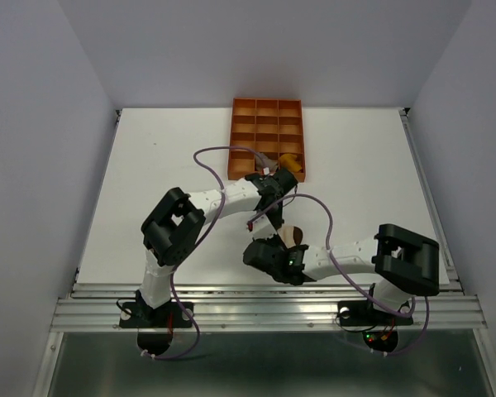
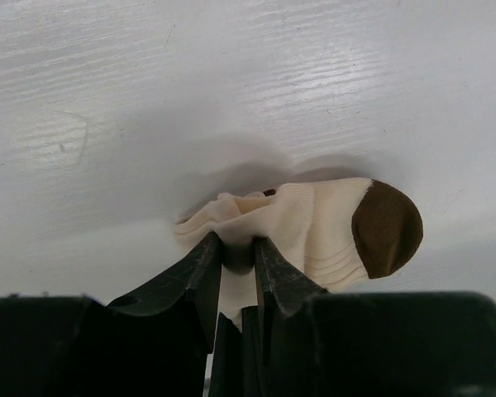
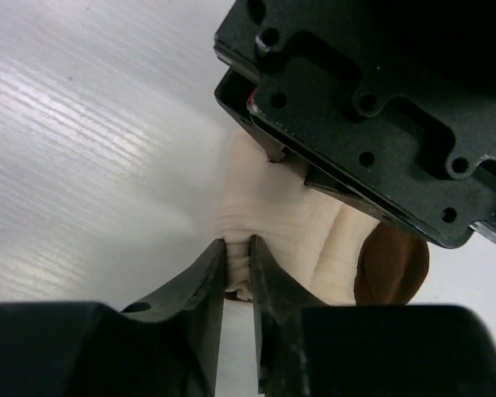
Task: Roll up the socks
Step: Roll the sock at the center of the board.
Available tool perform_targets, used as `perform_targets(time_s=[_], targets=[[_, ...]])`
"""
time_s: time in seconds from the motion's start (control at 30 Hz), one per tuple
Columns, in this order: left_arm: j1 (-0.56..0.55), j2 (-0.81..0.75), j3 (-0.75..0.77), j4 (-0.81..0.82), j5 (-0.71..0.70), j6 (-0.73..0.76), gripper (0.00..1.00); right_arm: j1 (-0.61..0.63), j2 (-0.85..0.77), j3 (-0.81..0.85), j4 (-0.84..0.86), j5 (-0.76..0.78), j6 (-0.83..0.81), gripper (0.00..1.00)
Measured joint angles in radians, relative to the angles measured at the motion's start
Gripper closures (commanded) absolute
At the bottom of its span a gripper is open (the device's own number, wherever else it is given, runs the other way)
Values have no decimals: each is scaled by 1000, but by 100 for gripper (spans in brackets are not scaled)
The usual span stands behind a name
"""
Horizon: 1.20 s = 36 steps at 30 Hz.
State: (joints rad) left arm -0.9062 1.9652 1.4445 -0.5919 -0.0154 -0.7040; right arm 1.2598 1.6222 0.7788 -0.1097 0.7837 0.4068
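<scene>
A cream sock (image 2: 314, 227) with a brown toe (image 2: 387, 227) lies bunched on the white table between both arms. My left gripper (image 2: 238, 245) is shut on a fold of its cream fabric. From the opposite side, my right gripper (image 3: 238, 245) pinches another fold of the same sock (image 3: 289, 215), just under the left gripper's black body (image 3: 372, 107). From above, the sock (image 1: 293, 235) peeks out between the left gripper (image 1: 273, 213) and the right gripper (image 1: 274, 248). A mustard-yellow sock (image 1: 291, 160) sits in a near-right compartment of the tray.
An orange gridded tray (image 1: 244, 136) stands at the back middle of the table, just beyond the left wrist. Purple cables (image 1: 207, 157) loop over both arms. White walls close in the table on the left, right and back.
</scene>
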Motion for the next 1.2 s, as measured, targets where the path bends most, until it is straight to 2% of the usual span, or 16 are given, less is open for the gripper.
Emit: perform_targets(time_s=[0.03,0.27,0.4,0.6,0.83,0.97,1.2], targets=[[0,0,2,0,2,0,68,3,5,8,-19,17,24,99],[14,-1,6,-2,9,-5,61,4,30,31,-104,100,221,99],[30,-14,5,2,8,-15,60,-23,-9,-11,-65,74,272,99],[119,-113,3,16,-3,-14,59,-147,-180,-186,152,-148,263,99],[247,-278,-76,63,-25,-10,59,-289,-270,-306,343,-439,269,99],[254,-299,-124,79,-15,-3,60,-372,-282,-360,448,-605,327,99],[252,-299,-216,108,40,16,60,-476,-328,-426,531,-767,449,99]])
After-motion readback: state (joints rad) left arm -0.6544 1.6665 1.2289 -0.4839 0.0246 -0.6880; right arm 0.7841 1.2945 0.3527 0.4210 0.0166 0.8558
